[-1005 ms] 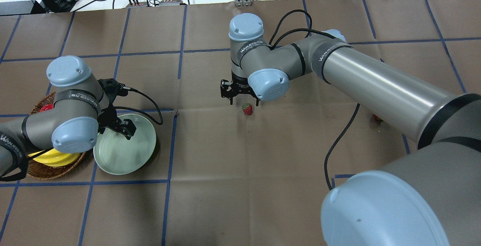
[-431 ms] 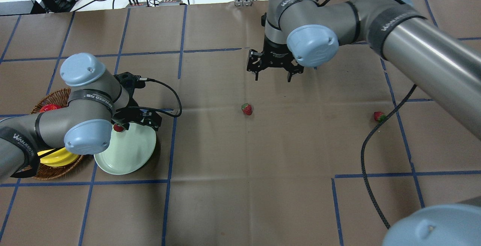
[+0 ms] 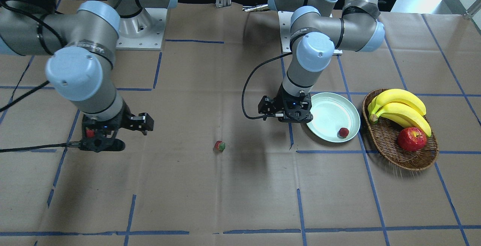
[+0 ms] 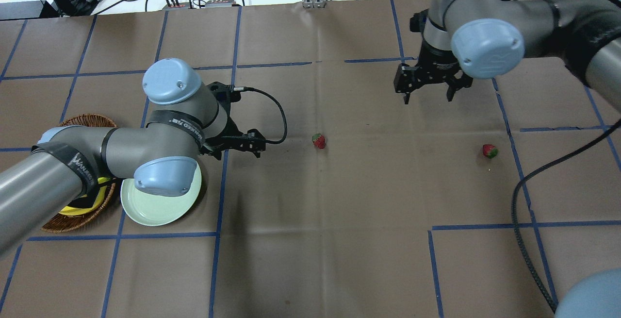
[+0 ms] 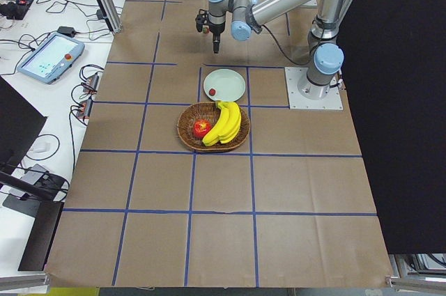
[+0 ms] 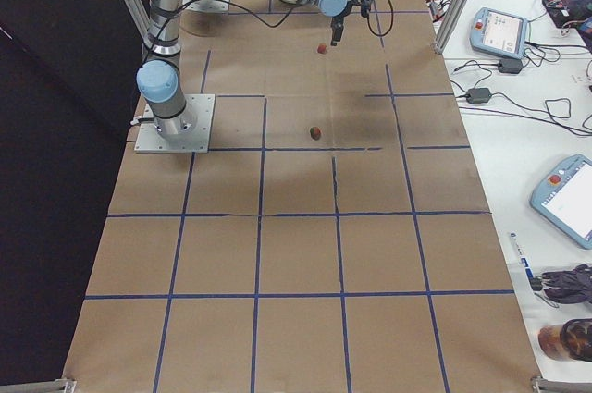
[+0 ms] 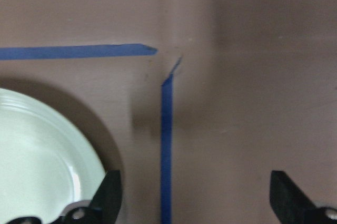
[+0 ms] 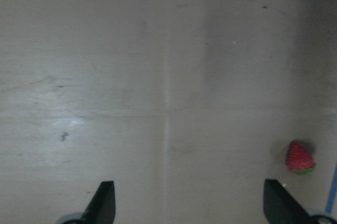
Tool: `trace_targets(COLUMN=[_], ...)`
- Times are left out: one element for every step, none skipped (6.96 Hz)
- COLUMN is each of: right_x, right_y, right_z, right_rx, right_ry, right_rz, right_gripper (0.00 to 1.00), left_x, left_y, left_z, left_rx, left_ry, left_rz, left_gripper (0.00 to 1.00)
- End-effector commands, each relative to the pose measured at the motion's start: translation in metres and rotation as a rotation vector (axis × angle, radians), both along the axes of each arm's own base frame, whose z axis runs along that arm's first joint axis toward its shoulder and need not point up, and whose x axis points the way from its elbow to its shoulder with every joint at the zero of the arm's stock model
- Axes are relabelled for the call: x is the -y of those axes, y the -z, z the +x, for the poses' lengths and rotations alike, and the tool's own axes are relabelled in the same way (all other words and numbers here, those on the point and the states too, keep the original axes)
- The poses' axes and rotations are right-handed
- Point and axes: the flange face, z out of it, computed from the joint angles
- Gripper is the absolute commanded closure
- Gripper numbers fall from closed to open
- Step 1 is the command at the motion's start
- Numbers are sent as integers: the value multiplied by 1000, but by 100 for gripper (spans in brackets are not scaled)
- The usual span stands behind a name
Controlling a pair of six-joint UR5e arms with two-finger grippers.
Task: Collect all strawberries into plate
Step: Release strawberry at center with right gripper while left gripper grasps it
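One strawberry (image 3: 343, 132) lies in the mint-green plate (image 3: 330, 110), near its back rim; in the overhead view my left arm hides it. A second strawberry (image 4: 318, 141) lies on the paper at mid-table. A third strawberry (image 4: 490, 151) lies to the right and also shows in the right wrist view (image 8: 300, 157). My left gripper (image 4: 245, 147) is open and empty above the paper just right of the plate (image 4: 155, 211), left of the middle berry. My right gripper (image 4: 427, 98) is open and empty, raised between the two loose berries and farther back.
A brown wicker basket (image 3: 387, 141) stands beside the plate with bananas (image 3: 402, 107) and a red apple (image 3: 412, 139) in it. Black cables hang from both wrists. Blue tape lines cross the brown paper. Boxes and cables lie beyond the table's far edge.
My left gripper has moved right, off the plate, and a strawberry now lies in the plate. My right gripper has risen from beside the middle strawberry and swung back and to the right.
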Motion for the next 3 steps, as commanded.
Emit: trace_targets(right_x=[-26, -37, -49], right_y=[12, 28, 58], right_z=[-126, -162, -162], right_rx=[41, 48, 45], right_ry=[-49, -53, -52], right_rz=[43, 12, -2], right_gripper=[0, 1, 0], left_x=[21, 30, 36], left_y=[7, 20, 39], left_z=[-77, -100, -109], left_rx=[-24, -42, -53], left_ry=[-1, -7, -26], left_rz=[-56, -92, -119], left_gripper=[0, 0, 0])
